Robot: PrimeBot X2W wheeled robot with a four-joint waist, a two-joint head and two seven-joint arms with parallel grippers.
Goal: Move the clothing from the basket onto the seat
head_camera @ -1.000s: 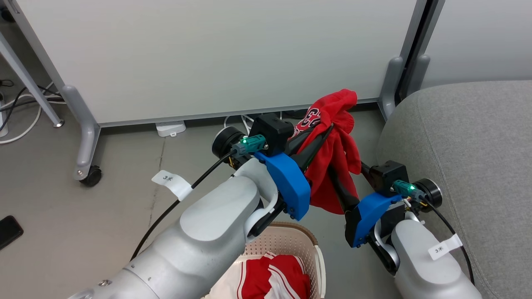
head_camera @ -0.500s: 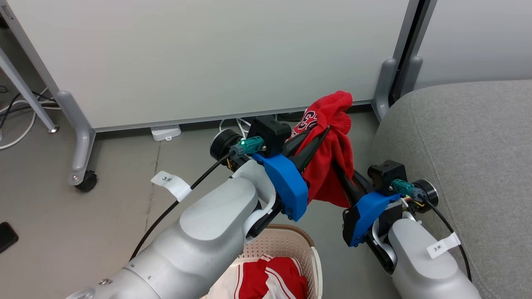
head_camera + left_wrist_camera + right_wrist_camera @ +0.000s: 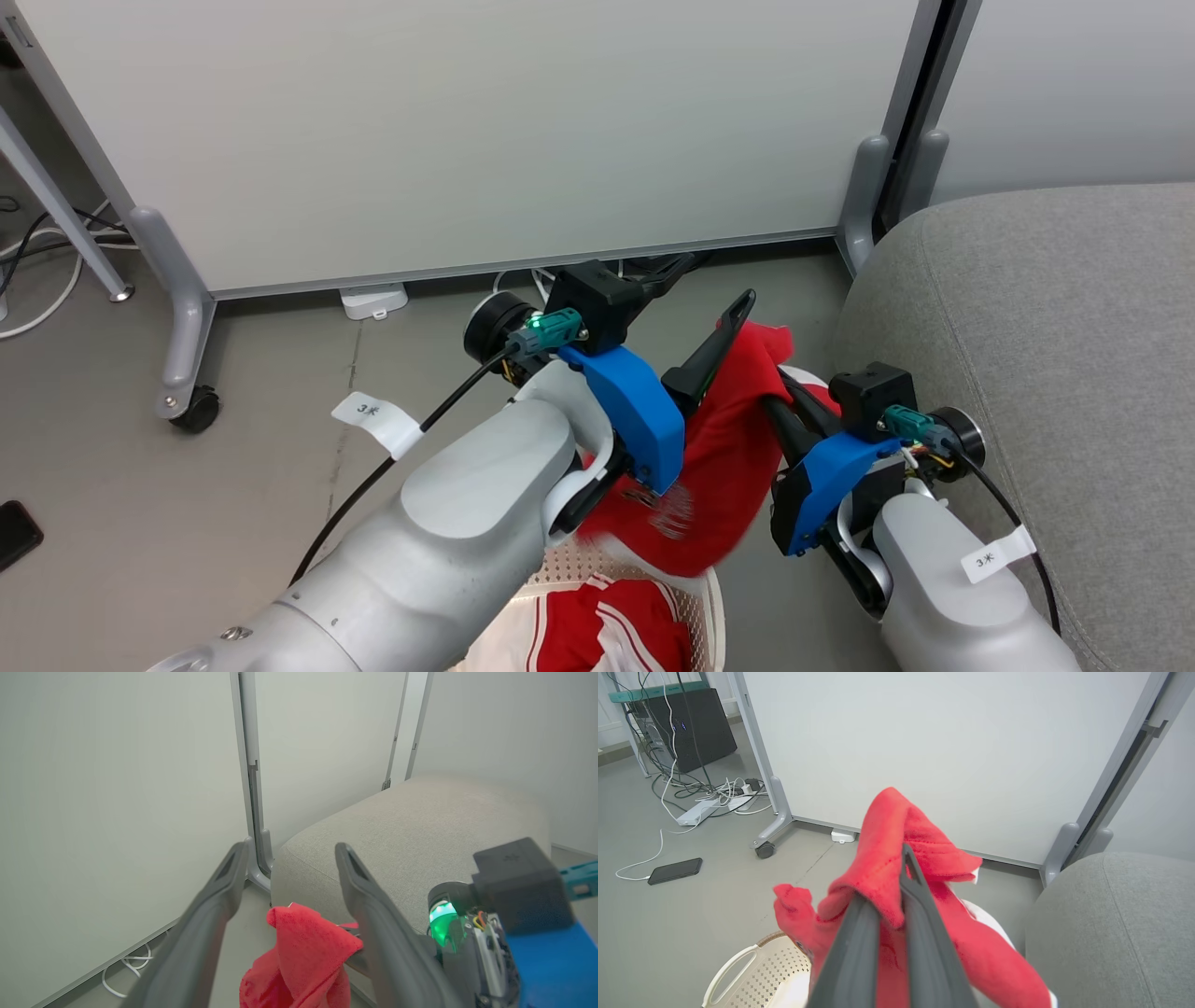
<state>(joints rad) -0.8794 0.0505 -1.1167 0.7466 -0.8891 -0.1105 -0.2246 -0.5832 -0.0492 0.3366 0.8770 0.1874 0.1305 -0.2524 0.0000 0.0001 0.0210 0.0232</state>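
Red garment (image 3: 724,467): judged soft, light, limp; hung over basket (image 3: 766,975), seat (image 3: 1027,327) at its 3 o'clock. Right gripper (image 3: 892,882) clamped a bunched fold, likely a secure hold; left gripper (image 3: 290,849) spread wide, empty.

From above, the head camera looks down at the floor (image 3: 112,420). The left wrist camera faces the sofa cushion (image 3: 420,821); the right wrist camera, close behind the red garment (image 3: 887,858), faces the white partition (image 3: 924,742). All three share garment, cushion and partition.
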